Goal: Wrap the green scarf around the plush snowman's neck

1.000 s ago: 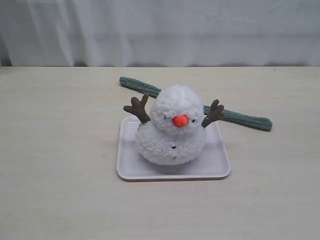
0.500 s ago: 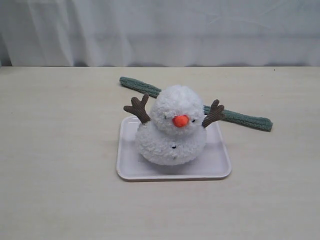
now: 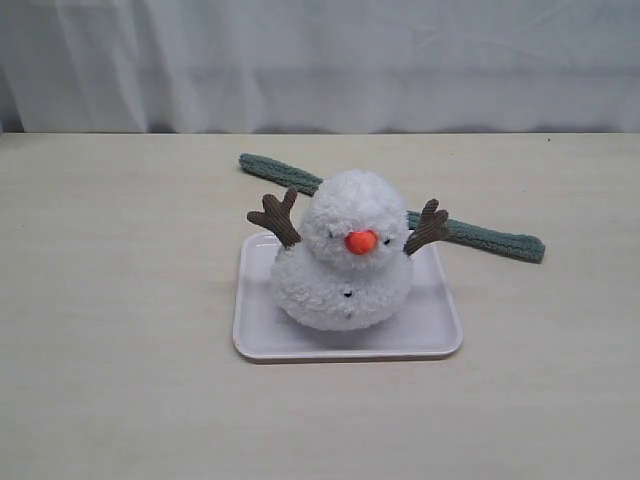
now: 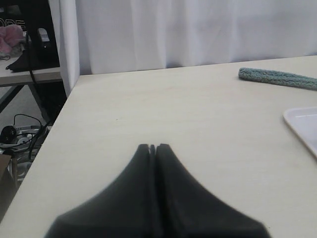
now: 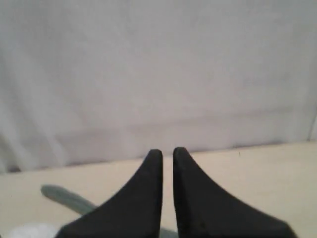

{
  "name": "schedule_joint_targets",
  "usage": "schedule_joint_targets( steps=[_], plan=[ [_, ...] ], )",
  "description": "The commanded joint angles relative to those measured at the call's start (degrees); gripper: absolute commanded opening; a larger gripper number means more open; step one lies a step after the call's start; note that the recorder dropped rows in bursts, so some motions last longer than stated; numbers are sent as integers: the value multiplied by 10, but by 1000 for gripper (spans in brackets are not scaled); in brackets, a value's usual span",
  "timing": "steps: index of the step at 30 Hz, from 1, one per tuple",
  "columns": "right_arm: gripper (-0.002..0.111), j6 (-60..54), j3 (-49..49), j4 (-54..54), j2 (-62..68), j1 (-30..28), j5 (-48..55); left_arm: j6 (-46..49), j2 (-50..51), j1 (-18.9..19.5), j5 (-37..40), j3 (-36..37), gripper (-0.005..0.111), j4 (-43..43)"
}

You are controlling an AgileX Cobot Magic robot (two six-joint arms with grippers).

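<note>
Exterior view: the plush snowman (image 3: 342, 265) sits upright on a white tray (image 3: 445, 338), near the middle of the bench (image 3: 120, 320). It faces the camera, with the orange nose (image 3: 361, 241) in front and the two brown twig arms (image 3: 275, 215) raised to both sides. Its neck is bare, and the green scarf (image 3: 485, 238) is not yet on it. The scarf lies flat on the bench behind the snowman. It is stretched almost straight and slanted, so one end is far back on the left side of this view and the other end is nearer to the camera on the right side. The middle part of the scarf is hidden behind the snowman's head. Whether the scarf touches the rear edge of the tray there, I cannot tell. Behind the bench hangs a white curtain (image 3: 320, 60).

Left wrist view shows the left hand (image 4: 152, 147) closed: its two dark fingers are pressed together at the tips and nothing is held. It is over a bare part of the bench, well apart from the corner of the tray and from one end of the scarf (image 4: 277, 77), which both appear at the border of this picture.

Right wrist view shows the right hand (image 5: 168, 152) with its fingers a little apart. A narrow gap runs between them and they hold nothing. It is above the bench and looks towards the curtain. Beyond it a blurred piece of the scarf lies on the bench.
</note>
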Motion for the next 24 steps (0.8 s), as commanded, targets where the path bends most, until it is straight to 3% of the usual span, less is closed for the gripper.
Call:
schedule_joint_targets(
  steps=[1, 6, 9, 14, 24],
  plan=[
    [28, -47, -98, -4, 151, -2, 154, 1, -1, -5, -4, 2, 0, -2],
    [59, -129, -150, -4, 285, -2, 222, 1, -1, -5, -4, 2, 0, -2],
    [70, -195, -150, -4, 346, -2, 213, 1, -1, -5, -4, 2, 0, -2],
    [73, -252, -150, -4, 453, -2, 173, 1, -1, -5, -4, 2, 0, -2],
    [73, -309, -150, -18, 631, -2, -25, 1, -1, -5, -4, 2, 0, -2]
  ],
)
